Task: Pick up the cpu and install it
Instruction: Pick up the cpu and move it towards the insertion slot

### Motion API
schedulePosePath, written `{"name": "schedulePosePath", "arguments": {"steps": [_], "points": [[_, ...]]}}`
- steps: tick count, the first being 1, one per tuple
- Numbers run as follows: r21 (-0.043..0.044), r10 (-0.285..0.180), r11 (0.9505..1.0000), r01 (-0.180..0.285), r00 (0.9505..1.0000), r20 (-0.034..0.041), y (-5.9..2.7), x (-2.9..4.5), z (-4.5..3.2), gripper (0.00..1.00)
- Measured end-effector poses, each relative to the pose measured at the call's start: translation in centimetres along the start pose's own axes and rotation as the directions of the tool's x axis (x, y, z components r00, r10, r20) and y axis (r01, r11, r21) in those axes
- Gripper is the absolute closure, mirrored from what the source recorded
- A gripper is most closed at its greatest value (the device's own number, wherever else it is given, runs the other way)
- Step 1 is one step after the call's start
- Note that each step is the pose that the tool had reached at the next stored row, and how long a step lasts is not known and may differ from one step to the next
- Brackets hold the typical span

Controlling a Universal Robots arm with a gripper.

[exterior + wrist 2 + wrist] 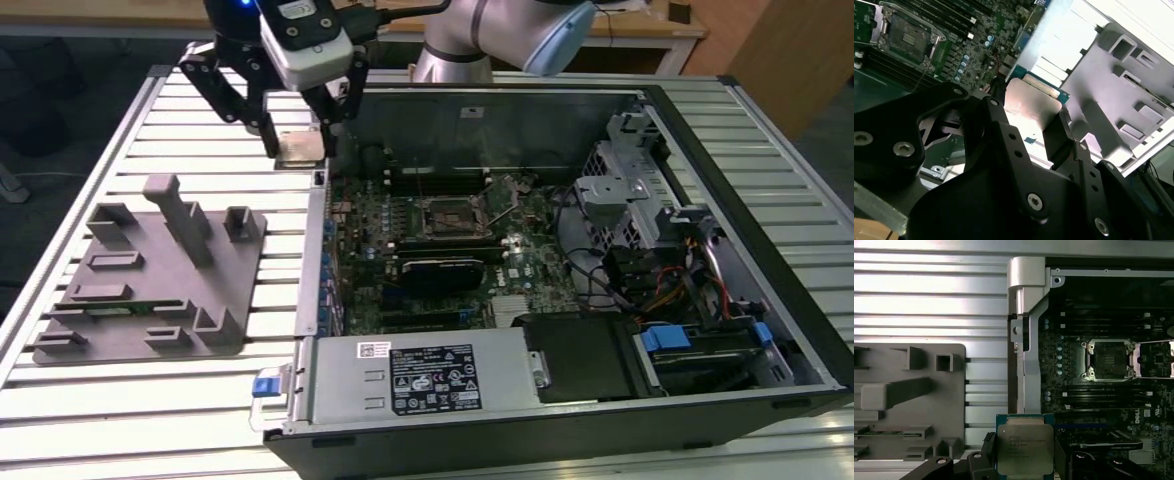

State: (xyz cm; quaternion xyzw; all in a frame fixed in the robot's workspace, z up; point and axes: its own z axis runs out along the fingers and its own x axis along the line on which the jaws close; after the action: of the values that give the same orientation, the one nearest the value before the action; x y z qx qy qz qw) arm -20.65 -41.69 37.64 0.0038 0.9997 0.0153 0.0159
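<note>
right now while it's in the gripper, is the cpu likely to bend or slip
The cpu looks like a stiff flat plate with a metal lid, so it probably won't bend. Pinched only at two edges by the gripper, it could slip if jolted.

I see the hand clamping the cpu by opposite edges, the open socket well apart.
</note>
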Motion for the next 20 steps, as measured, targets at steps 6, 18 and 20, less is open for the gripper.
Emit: {"name": "schedulePosePath", "arguments": {"steps": [6,18,20], "points": [[0.0001,0.0,1.0,0.0,1.0,-0.0001,0.01,-1.31,0.04,0.45],[0.0,0.0,1.0,0.0,1.0,-0.0002,0.03,-4.06,0.13,0.45],[0.0001,0.0,1.0,0.0,1.0,-0.0002,0.03,-4.53,0.14,0.45]]}}
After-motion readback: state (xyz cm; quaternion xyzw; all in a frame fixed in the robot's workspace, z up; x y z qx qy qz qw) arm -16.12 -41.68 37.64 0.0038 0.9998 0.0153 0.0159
